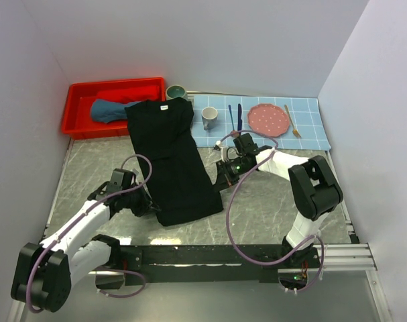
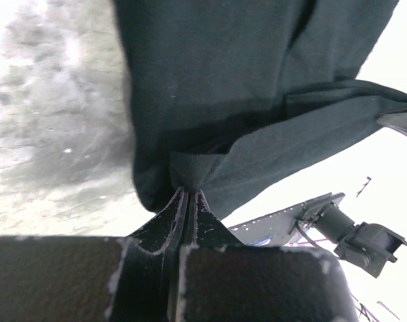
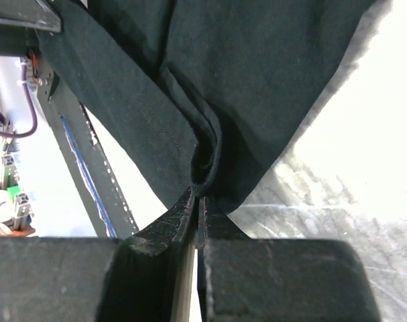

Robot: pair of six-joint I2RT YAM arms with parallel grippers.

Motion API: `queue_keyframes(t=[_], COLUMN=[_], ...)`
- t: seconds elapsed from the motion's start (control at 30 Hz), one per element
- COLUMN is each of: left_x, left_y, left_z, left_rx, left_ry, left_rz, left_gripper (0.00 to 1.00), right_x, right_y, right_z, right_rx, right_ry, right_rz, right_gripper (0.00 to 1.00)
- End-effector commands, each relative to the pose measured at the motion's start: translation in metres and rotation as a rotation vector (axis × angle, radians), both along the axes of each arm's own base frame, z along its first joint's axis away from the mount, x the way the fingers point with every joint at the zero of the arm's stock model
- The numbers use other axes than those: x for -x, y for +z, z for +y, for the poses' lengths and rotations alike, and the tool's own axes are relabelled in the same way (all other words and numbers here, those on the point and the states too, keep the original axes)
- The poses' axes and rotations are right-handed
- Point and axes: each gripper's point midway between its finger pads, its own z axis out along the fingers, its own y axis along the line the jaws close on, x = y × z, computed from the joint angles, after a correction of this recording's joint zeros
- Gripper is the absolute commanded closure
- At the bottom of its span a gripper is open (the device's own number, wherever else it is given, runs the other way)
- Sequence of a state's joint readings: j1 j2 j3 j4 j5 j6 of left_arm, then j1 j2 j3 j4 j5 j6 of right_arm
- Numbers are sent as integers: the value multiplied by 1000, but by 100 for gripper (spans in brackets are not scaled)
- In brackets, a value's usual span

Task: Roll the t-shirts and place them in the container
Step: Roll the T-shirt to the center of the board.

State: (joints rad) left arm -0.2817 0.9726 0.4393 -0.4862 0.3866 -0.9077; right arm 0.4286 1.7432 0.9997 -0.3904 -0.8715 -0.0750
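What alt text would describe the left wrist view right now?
The left gripper is shut on a pinched fold at the edge of the black t-shirt, which fills the upper frame. The grey marbled table shows at left.

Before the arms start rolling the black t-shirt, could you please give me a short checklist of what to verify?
1. Left jaws shut on the black t-shirt, left edge near the hem: ok.
2. Right jaws shut on its right edge near the hem: ok.
3. Every cloth layer caught in both grips: cannot tell.
4. Far end clear of obstacles: not ok, it overlaps a corner of the red bin.
5. Grey mug apart from the shirt's right edge: ok.
6. Slate-blue rolled shirt lying in the bin, out of the rolling path: ok.
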Motion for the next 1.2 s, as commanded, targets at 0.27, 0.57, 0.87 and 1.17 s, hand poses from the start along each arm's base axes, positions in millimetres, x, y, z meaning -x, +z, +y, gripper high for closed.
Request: queue_keyframes(t=[0.27, 0.57, 0.87, 1.17], left_x=[-1, -6, -54, -42], left_y=[-16, -10, 83, 177], left_z=[18, 14, 30, -41], left_rx=[-100, -59, -195, -22], left_ry=[84, 76, 38, -637], left_rz=[67, 28, -216, -743], left_gripper=[99, 99, 31, 22], right_x=[-23, -17, -40, -26], right_y=[-2, -21, 36, 120], right_z=[20, 13, -11, -31], right_rx=[18, 89, 136, 52], right_ry=[17, 18, -44, 155], right_rz=[-61, -24, -272, -923], right_gripper=[92, 92, 41, 25])
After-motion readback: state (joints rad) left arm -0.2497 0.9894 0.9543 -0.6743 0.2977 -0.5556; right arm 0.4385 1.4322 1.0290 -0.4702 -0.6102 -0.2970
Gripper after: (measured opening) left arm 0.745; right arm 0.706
